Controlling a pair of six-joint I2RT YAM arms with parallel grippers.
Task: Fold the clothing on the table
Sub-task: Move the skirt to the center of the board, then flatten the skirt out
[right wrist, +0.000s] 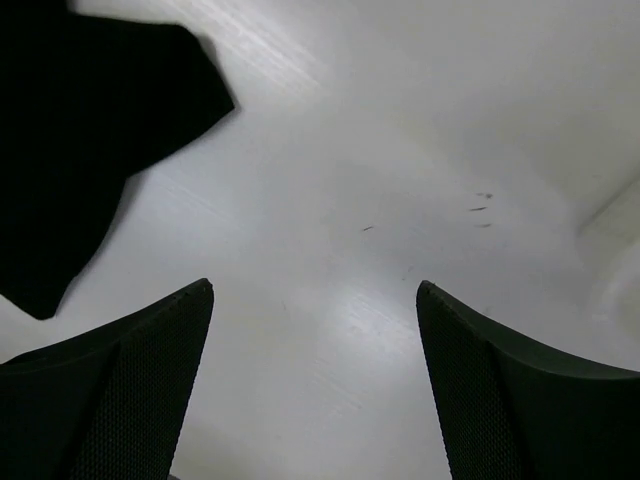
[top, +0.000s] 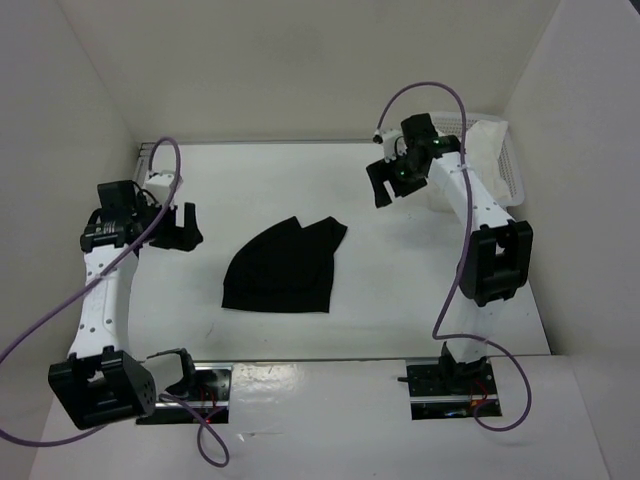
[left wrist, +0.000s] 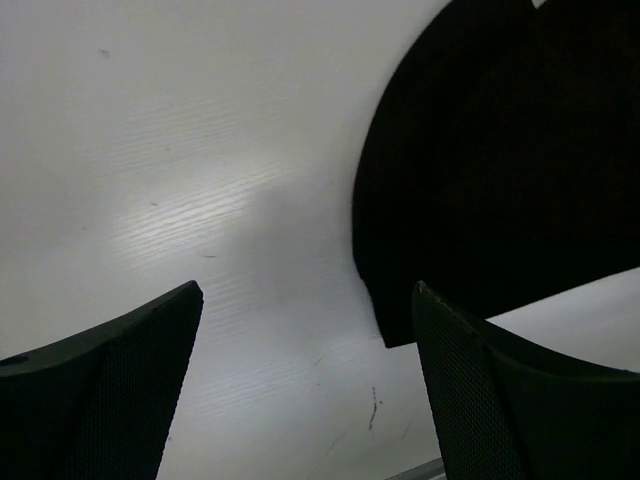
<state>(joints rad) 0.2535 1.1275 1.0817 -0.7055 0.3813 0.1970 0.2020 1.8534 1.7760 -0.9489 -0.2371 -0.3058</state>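
Observation:
The black clothing (top: 280, 270) lies in a folded, rounded heap at the middle of the white table (top: 400, 300). My left gripper (top: 180, 228) hovers to its left, open and holding nothing. In the left wrist view the clothing (left wrist: 500, 150) fills the upper right, just beyond the right fingertip, and the left gripper (left wrist: 307, 290) stands over bare table. My right gripper (top: 385, 185) hangs open above the table, up and to the right of the clothing. The right wrist view has the clothing (right wrist: 80, 120) at upper left, apart from the empty right gripper (right wrist: 313, 285).
A white mesh basket (top: 505, 165) with a white cloth (top: 490, 135) in it stands at the back right, behind the right arm. White walls close in the left, back and right sides. A metal rail (top: 320, 358) runs along the near edge.

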